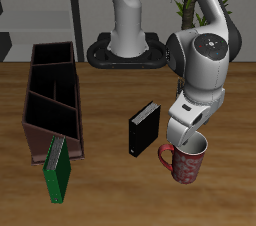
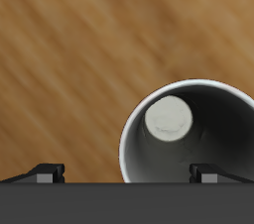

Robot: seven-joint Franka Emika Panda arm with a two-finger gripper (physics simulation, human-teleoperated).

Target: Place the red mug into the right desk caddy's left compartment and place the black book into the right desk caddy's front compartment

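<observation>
The red mug [image 1: 186,162] stands upright on the table near its front edge, handle pointing toward the black book. My gripper [image 1: 190,137] hangs open just above the mug's rim. In the wrist view the mug's light grey inside [image 2: 198,134] shows from straight above. One fingertip [image 2: 212,172] is over the opening and the other is outside the wall, so my gripper [image 2: 129,174] straddles the rim. The black book [image 1: 145,128] stands on end beside the mug, untouched. The desk caddy [image 1: 78,90], a dark reddish-brown box with a slanted divider, lies farther off past the book.
A green book [image 1: 57,168] leans upright at the caddy's front end. The robot's base [image 1: 125,52] sits at the back of the wooden table [image 1: 120,195], with a plant behind it.
</observation>
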